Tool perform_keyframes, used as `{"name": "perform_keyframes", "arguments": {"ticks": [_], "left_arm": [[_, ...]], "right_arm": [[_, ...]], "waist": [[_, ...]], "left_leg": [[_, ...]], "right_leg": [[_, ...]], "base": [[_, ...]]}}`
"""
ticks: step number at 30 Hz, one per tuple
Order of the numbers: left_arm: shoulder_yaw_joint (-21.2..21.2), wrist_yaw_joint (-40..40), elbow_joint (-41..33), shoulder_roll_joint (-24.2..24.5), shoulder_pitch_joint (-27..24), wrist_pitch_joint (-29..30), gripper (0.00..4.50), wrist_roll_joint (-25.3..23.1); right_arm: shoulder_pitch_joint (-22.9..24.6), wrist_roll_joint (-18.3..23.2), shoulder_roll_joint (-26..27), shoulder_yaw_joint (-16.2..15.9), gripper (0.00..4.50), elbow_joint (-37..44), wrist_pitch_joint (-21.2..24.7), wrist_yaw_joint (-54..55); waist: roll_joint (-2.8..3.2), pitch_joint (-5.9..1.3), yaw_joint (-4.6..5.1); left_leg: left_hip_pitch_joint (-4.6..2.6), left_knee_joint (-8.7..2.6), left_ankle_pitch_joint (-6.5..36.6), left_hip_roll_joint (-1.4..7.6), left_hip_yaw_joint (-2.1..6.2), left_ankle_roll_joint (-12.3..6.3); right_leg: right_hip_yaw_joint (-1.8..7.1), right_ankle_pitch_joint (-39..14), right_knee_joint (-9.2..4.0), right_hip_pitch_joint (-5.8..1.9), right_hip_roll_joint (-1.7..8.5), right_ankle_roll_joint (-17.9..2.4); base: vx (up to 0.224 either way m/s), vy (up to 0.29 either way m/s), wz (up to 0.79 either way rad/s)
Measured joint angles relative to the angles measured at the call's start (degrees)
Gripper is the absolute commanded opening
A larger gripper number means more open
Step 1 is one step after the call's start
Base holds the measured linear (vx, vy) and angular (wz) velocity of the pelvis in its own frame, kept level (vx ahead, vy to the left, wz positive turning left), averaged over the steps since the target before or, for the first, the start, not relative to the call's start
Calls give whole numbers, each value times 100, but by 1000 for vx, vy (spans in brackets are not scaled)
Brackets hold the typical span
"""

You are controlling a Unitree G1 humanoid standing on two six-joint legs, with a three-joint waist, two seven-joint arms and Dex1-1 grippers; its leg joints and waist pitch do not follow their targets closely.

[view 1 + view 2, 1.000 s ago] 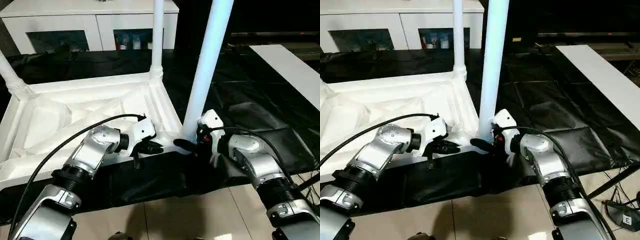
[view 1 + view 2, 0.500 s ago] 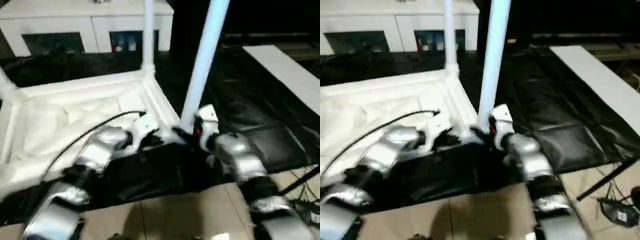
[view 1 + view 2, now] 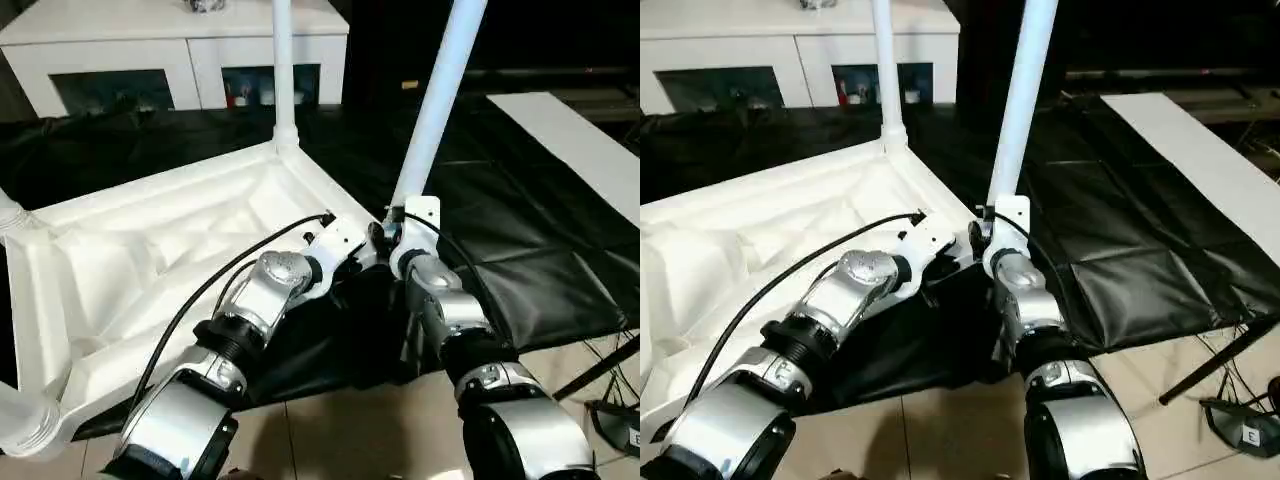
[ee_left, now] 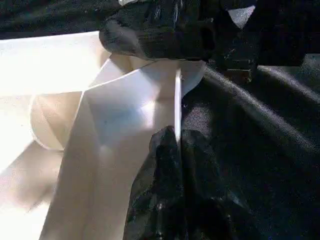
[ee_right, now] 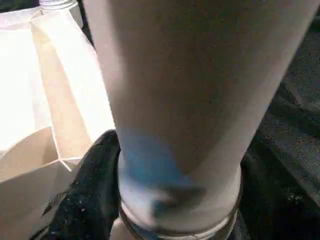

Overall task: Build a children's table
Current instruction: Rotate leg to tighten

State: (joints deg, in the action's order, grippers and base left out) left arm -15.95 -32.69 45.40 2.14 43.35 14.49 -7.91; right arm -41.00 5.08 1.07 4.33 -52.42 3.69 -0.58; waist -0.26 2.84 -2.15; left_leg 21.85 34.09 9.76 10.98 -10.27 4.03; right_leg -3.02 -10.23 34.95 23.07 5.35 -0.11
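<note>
- While upside down on the black-covered bench [image 3: 520, 200], lies the white tabletop [image 3: 150, 260] with ribbed underside facing up, tilted a little toward the near corner.
- Stands nearly upright in the near right corner socket [image 4: 190, 80] the leg [image 3: 432, 110], long axis leaning slightly away to the right; already seated in the far corner a second leg [image 3: 282, 60]; at the left edge a third leg [image 3: 10, 210] and, nearest the camera, the base of a fourth leg [image 3: 25, 430].
- Right tool [image 3: 390, 228]: clamped around the base of the leg just above the socket, black fingers [image 5: 95, 175] pressing on the side of the white tube in the right wrist view.
- Left tool [image 4: 177, 150]: fingers together, pinching the thin rim wall of the tabletop just beside the same socket; across the socket, in this wrist view, the black fingers of the other tool.
- Key relation: leg directly between the right tool's fingers, socket right below it; right arm clearly the nearer one for pushing or twisting along the leg's axis, left arm only bracing the tabletop.
- Judgement: probably last leg being seated; needs a straight downward push along the axis, otherwise risk of jamming crooked or lifting the tabletop.
- Behind the bench, a white cabinet [image 3: 180, 40] with glass-fronted compartments; small items inside, too small to name.
</note>
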Motion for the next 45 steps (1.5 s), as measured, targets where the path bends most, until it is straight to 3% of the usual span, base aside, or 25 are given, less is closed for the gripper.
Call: {"name": "perform_keyframes", "arguments": {"ticks": [5, 11, 14, 18, 26, 33, 45], "left_arm": [[103, 165, 105, 159, 47, -139, 0, -27], [69, -367, 12, 447, -36, -399, 0, 3], [-19, -1009, -293, 823, -265, -676, 0, 64], [-102, -1835, -582, 1173, -467, -901, 0, 203], [-321, -3144, -1330, 1586, -790, -651, 0, 579], [-320, -3415, -1445, 1717, -872, -600, 0, 636], [-321, -3527, -1513, 1798, -902, -586, 0, 655]], "right_arm": [[113, 104, 62, -58, 390, 247, -166, -455], [598, 136, -680, -503, 390, 1266, -121, -1939], [996, 125, -1199, -817, 390, 1797, -28, -2869], [1226, 152, -1566, -951, 390, 1996, 93, -3646], [1330, 511, -2110, -1333, 390, 2568, 379, -5269], [1340, 526, -2432, -1553, 390, 2677, 499, -5968], [1381, 463, -2723, -1614, 390, 2704, 554, -6326]], "waist": [[13, 6, 64], [23, 5, 18], [33, 4, -7], [45, 11, -4], [50, 14, -89], [46, 15, -124], [44, 17, -130]], "left_leg": [[12, -1, 0, 4, 15, 0], [10, -26, 0, 11, 18, 0], [11, -33, -1, 18, 24, 0], [15, -30, -1, 19, 24, 1], [17, -29, 0, 19, 20, 0], [16, -25, -1, 20, 17, 0], [17, -22, -1, 22, 18, 0]], "right_leg": [[-11, 15, -2, 22, -5, 11], [-21, 10, -2, 22, -11, 21], [-38, 7, -3, 22, -13, 25], [-40, 8, -4, 22, -11, 24], [-40, 6, -12, 18, -8, 23], [-39, 7, -7, 18, -7, 23], [-41, 7, -3, 18, -7, 23]], "base": [[0, 0, 0], [0, 0, 0], [0, 0, 0], [0, 0, 0], [0, 0, 0], [0, 0, 0], [0, 0, 0]]}}
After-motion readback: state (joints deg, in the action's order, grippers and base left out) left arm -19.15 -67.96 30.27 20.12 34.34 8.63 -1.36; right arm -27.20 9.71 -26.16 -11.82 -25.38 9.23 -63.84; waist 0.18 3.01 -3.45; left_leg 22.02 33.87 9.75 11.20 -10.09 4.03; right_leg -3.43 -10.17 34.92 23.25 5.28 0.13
